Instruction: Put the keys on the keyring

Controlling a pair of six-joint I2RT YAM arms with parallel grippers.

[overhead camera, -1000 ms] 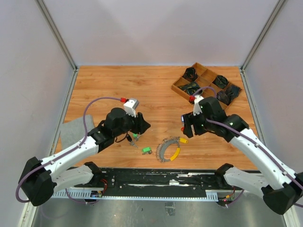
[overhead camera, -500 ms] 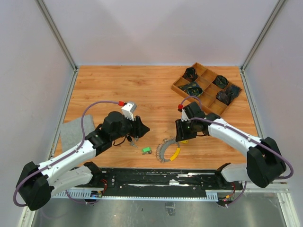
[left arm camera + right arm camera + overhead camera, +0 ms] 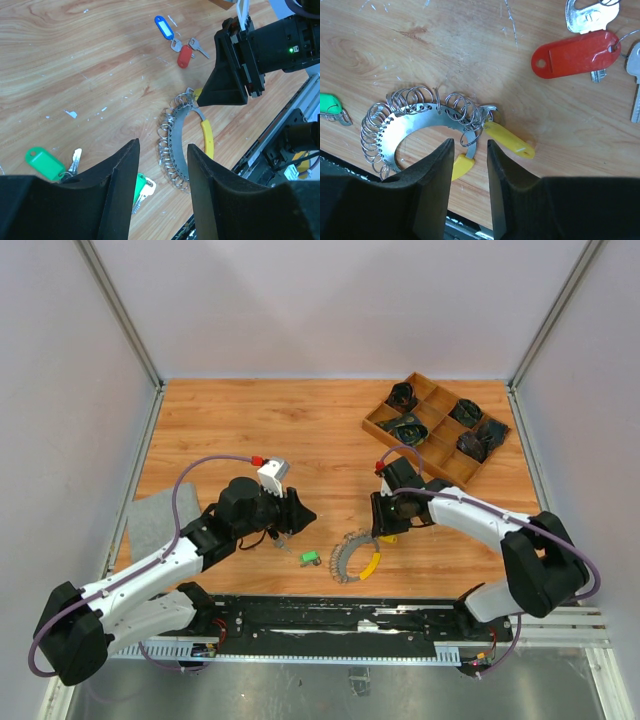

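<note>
The keyring (image 3: 395, 131), a silvery crescent plate fringed with wire loops, lies flat near the table's front edge (image 3: 352, 558). Its yellow curved piece (image 3: 206, 138) runs along the side across from the loops. A yellow-tagged key (image 3: 509, 139) hangs from one end. My right gripper (image 3: 468, 143) is down at that end, jaws narrowly open, the plate's tip between them with a gap on both sides. Loose keys lie around: red-tagged (image 3: 575, 53), blue-tagged (image 3: 163, 26), and two green-tagged (image 3: 44, 162) (image 3: 140, 186). My left gripper (image 3: 162, 146) hovers open and empty to the left of the ring (image 3: 297, 512).
A wooden compartment tray (image 3: 369, 422) with dark items stands at the back right. A grey cloth (image 3: 152, 522) lies at the left edge. The black rail (image 3: 340, 612) with the arm bases runs just in front of the keyring.
My right arm swung left and down onto the yellow-tagged end of the keyring, and its jaws narrowed. The left arm shifted only slightly, its jaws unchanged.
</note>
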